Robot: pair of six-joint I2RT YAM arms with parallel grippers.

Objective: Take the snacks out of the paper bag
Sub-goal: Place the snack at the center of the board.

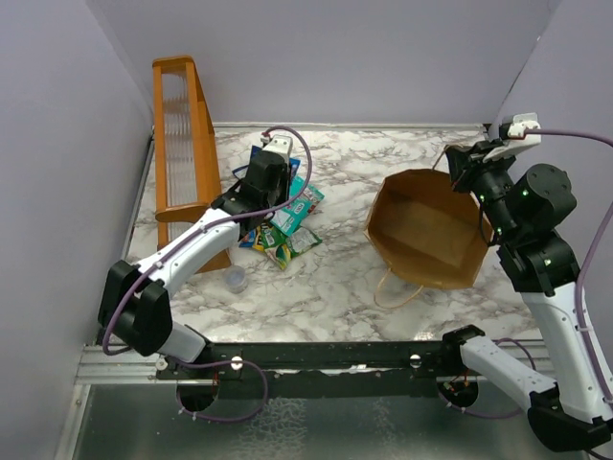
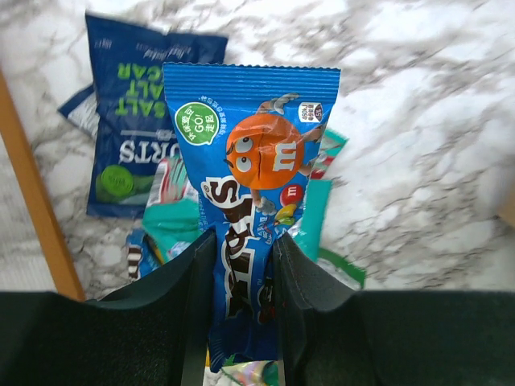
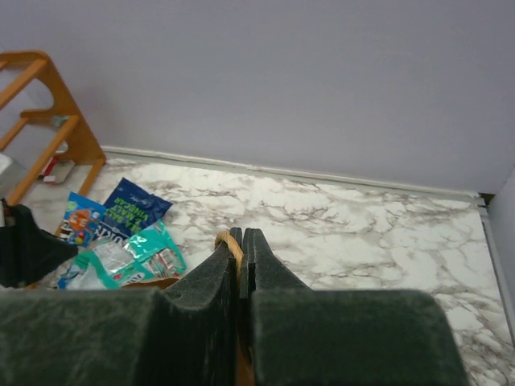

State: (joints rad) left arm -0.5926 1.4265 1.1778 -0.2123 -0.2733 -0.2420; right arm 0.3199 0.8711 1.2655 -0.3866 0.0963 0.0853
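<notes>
the bag (image 1: 426,230) hangs from the right gripper over the right half of the marble table (image 1: 354,163), tipped so its wide mouth faces up toward the top camera. one cord handle (image 1: 397,292) hangs loose at its near edge. the right gripper (image 1: 458,163) is at the bag's far right rim. in the right wrist view its fingers (image 3: 261,273) are pressed together with a thin strip of brown paper pinched between the tips.

the snacks (image 1: 287,225) lie in a loose heap well left of the bag, all outside it. the left gripper (image 1: 273,168) hangs over the far side of that heap. in the left wrist view its two fingers (image 2: 197,273) are clamped on the lower end of a blue packet (image 2: 257,153) with an orange candy figure printed on it. the packet stands out straight from the jaws, its crimped end away from the wrist. under it lie a dark blue pouch (image 2: 137,121) with green lettering and a teal packet (image 2: 173,217), both flat on the marble.

a small clear cup (image 1: 235,280) stands left of the bag, nearer the arm bases than the heap. an orange wooden rack (image 1: 187,144) stands farther left of the bag than the snacks, along the table's left edge.
</notes>
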